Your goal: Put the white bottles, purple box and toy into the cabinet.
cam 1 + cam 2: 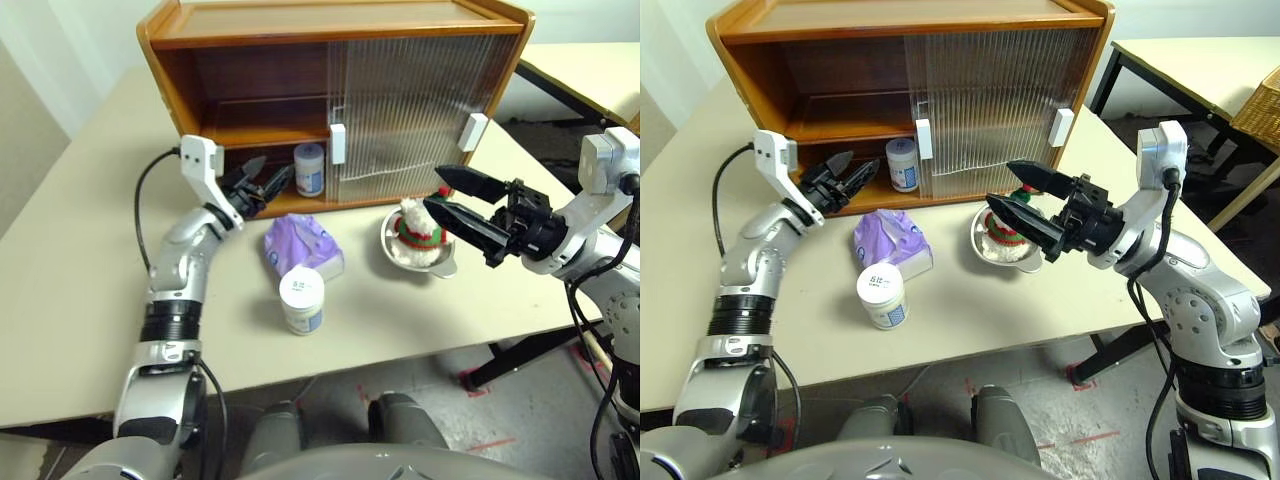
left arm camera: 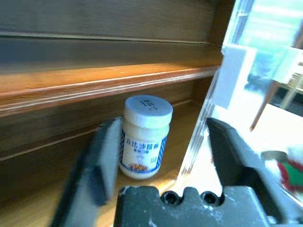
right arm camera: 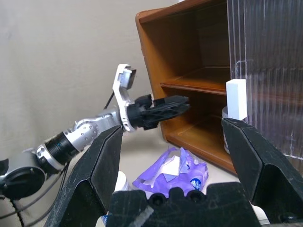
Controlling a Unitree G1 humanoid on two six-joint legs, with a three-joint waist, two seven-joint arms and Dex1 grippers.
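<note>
The cabinet (image 1: 250,40) stands at the back of the table with its left half uncovered. One white bottle (image 1: 309,168) stands inside on the bottom board, beside the door edge. My left gripper (image 1: 277,164) is open just in front of that opening. The bottle (image 2: 144,137) stands free beyond its spread fingers. A second white bottle (image 1: 302,300) stands on the table near the front. The purple box (image 1: 300,245) lies just behind it. The toy (image 1: 418,225) sits in a metal bowl. My right gripper (image 1: 433,188) hovers open over it, holding nothing.
The ribbed sliding doors (image 1: 420,100) cover the cabinet's right half. The metal bowl (image 1: 440,262) sits in front of them. A black cable (image 1: 145,190) loops over the table beside my left arm. Another table (image 1: 590,70) stands at the back right.
</note>
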